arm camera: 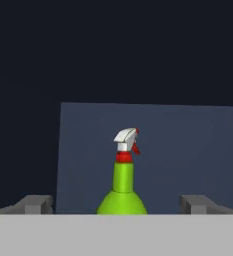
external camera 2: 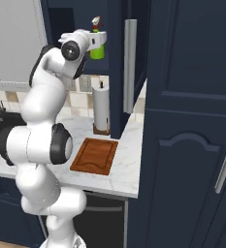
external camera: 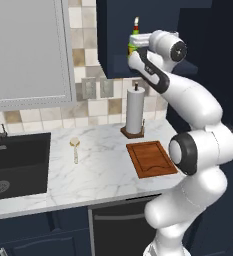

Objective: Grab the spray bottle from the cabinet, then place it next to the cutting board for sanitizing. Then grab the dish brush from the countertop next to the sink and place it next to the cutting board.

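- The reddish-brown wooden cutting board (external camera: pixel 152 158) lies flat near the front edge of the white marble countertop (external camera: pixel 103 175).
- The small tan dish brush (external camera: pixel 75 146) lies between the board and the black sink (external camera: pixel 17 165).
- A tall white paper-towel roll (external camera: pixel 135 111) stands just behind the board.
- Up high, the robot's two-finger gripper (arm camera: pixel 116 204) is wide open, one finger on each side of the small green spray bottle (arm camera: pixel 123 187).
- The bottle stands upright in the dark blue cabinet (external camera: pixel 117 35).

Home kitchen: white marble countertop (external camera: pixel 103 170) with black sink (external camera: pixel 15 165), tiled backsplash (external camera: pixel 95 107), navy cabinet (external camera: pixel 113 45), paper-towel roll (external camera: pixel 135 112), wooden cutting board (external camera: pixel 151 158), dish brush (external camera: pixel 75 146) lying out.
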